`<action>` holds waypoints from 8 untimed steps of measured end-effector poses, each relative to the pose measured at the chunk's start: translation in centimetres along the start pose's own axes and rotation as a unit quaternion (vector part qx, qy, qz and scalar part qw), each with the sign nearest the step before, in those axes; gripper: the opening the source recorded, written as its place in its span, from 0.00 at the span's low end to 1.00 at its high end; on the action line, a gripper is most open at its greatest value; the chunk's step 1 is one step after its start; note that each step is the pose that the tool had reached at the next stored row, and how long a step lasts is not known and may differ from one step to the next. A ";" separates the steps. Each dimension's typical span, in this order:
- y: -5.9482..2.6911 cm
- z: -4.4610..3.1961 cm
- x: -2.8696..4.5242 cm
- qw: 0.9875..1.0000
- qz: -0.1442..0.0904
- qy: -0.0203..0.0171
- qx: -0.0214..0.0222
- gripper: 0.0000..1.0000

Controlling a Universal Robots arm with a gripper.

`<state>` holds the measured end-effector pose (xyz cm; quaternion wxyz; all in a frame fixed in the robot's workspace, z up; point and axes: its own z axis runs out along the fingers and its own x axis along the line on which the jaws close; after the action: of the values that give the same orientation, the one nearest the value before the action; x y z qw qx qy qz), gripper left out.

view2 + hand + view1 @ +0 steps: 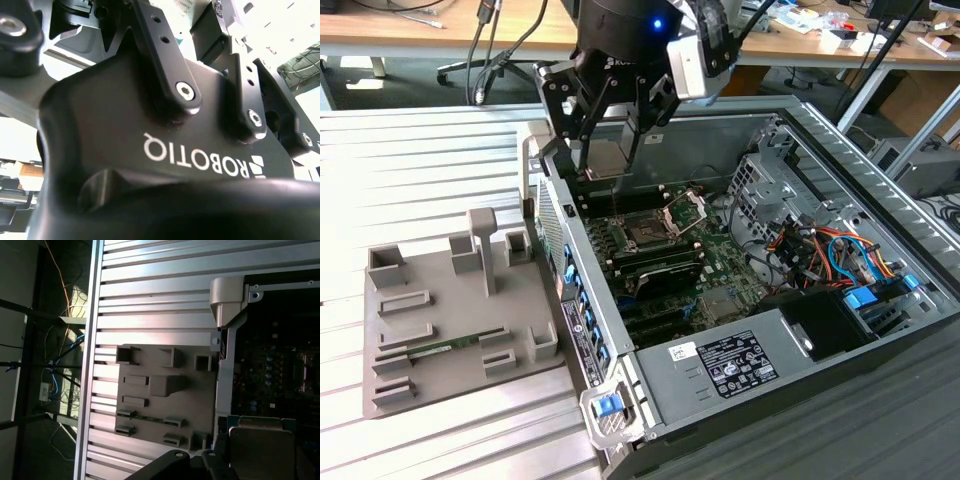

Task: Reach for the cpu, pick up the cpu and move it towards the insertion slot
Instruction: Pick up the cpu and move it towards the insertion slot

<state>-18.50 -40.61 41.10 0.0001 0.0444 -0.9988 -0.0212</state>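
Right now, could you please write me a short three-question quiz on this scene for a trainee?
1. True or false: the cpu already sits in the insertion slot.
2. Multiple choice: where does the green memory stick lie? A) on the grey tray; B) in the gripper; C) on the power supply.
3. Fill in: the slot's hinged load plate stands ____.

Key:
1. False. The gripper holds the cpu in the air, apart from the slot.
2. A.
3. Open.
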 end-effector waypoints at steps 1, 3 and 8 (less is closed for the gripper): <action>-0.01 0.00 -0.07 1.000 0.000 0.000 0.000 0.55; -0.02 0.00 -0.25 1.000 0.000 0.000 0.000 0.55; -0.06 0.00 -0.66 1.000 0.000 0.000 0.000 0.55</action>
<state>-17.84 -40.62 41.10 0.0001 0.0444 -0.9988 -0.0212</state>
